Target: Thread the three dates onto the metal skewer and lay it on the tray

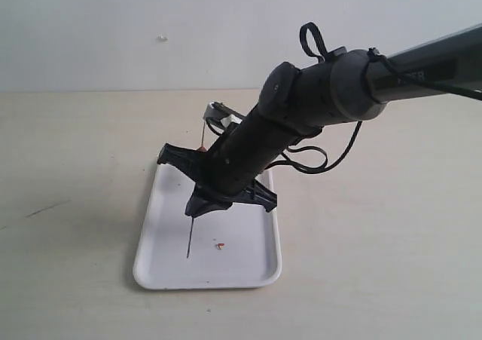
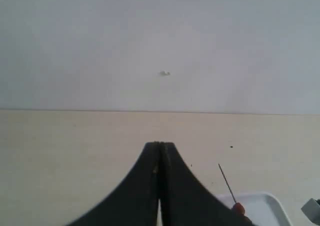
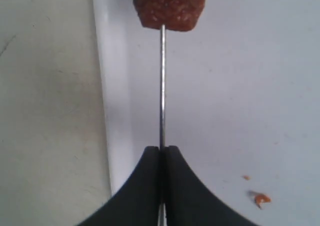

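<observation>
My right gripper (image 3: 161,148) is shut on the metal skewer (image 3: 162,85), which runs out past its fingertips into a wrinkled red-brown date (image 3: 170,8). A second date shows next to it on the skewer. All of this hangs over the white tray (image 3: 240,85), close to one long rim. In the exterior view the right arm (image 1: 301,106) hides its own fingertips; the skewer's bare tail (image 1: 190,242) sticks out below it over the tray (image 1: 226,272), and a date (image 1: 202,149) peeks out beyond. My left gripper (image 2: 160,144) is shut and empty, off to one side of the dates (image 2: 239,208), the skewer tip (image 2: 225,178) and a tray corner (image 2: 267,206).
A small orange crumb (image 1: 220,245) lies on the tray near the skewer's tail, also the crumb (image 3: 260,199) in the right wrist view. A black cable (image 1: 320,159) loops beside the right arm. A white-grey part (image 1: 220,114) sits behind the tray. The beige table (image 1: 75,204) surrounds the tray.
</observation>
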You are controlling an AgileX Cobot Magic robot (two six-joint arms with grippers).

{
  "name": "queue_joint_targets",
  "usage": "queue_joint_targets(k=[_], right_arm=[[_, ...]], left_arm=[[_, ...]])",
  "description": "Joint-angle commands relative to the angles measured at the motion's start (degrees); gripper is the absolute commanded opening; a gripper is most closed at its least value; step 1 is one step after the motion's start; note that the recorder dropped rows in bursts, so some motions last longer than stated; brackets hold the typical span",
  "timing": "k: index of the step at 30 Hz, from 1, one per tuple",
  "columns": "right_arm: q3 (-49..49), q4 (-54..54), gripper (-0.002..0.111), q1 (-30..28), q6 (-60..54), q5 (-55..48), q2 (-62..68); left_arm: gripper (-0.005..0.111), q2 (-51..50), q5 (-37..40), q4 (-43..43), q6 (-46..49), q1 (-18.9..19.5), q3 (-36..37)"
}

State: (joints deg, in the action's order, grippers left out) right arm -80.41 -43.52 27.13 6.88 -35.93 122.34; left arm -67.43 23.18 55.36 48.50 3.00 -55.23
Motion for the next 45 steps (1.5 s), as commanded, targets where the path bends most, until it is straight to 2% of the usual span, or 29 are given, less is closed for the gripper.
queue_joint_targets(k=[1, 4, 11, 14, 15, 17, 19, 22, 29, 31, 35, 37, 40, 42, 45], right_arm=[[0.06, 0.61, 0.000, 0.18, 0.82, 2.19, -0.25], [0.06, 2.05, 0.000, 0.18, 1.69, 0.99, 0.87], [0.06, 1.51, 0.003, 1.39, 2.01, 2.09, 3.28], [0.06, 1.51, 0.022, 1.38, 1.05, 3.05, 3.28], [0.06, 1.93, 0.035, 1.38, 1.05, 3.05, 3.28], [0.06, 2.17, 0.050, 1.38, 1.05, 2.85, 3.18], [0.06, 1.85, 0.057, 1.38, 1.05, 2.85, 2.65], [0.06, 2.83, 0.059, 1.38, 1.30, 2.26, 1.14], [0.06, 8.06, 0.059, 1.52, 5.29, 1.52, -1.12], [0.06, 10.43, 0.059, 1.52, 5.15, 2.88, -3.09], [0.06, 23.33, 0.055, 1.52, 5.15, 5.83, -9.58], [0.06, 29.44, 0.045, 1.52, 5.15, 5.98, -13.03], [0.06, 37.11, 0.019, 1.52, 5.27, 5.28, -18.34], [0.06, 38.39, 0.000, 1.52, 5.27, 4.91, -21.58], [0.46, 38.53, 0.000, 1.52, 4.22, 4.82, -26.85]], left_arm=[[0.000, 2.78, -0.99, 0.49, 0.92, -0.21, 4.01], [0.000, 3.42, -2.25, 1.15, 1.68, -0.21, 6.22], [0.000, 3.80, -2.87, 4.33, 4.82, -0.21, 6.35], [0.000, 3.78, -2.73, 6.05, 6.78, -0.21, 6.35], [0.000, 3.78, -2.73, 6.10, 6.78, -0.21, 6.35], [0.000, 3.78, -2.73, 6.39, 6.78, -0.21, 6.35], [0.000, 3.78, -2.73, 6.97, 6.78, -0.21, 6.35], [0.000, 3.78, -2.71, 6.95, 6.90, -0.21, 6.35], [0.000, 4.11, -2.43, 7.00, 7.77, -0.21, 7.31], [0.000, 5.26, -3.97, 9.33, 10.05, -0.21, 8.82], [0.000, 12.74, -10.49, 15.00, 15.23, -0.21, 14.42], [0.000, 18.04, -13.59, 15.52, 15.60, -0.21, 17.25], [0.000, 27.42, -14.47, 15.52, 15.60, -0.21, 21.24], [0.000, 34.57, -14.47, 15.52, 15.60, -0.21, 23.89], [0.000, 44.22, -14.37, 15.52, 15.60, -0.21, 28.37]])
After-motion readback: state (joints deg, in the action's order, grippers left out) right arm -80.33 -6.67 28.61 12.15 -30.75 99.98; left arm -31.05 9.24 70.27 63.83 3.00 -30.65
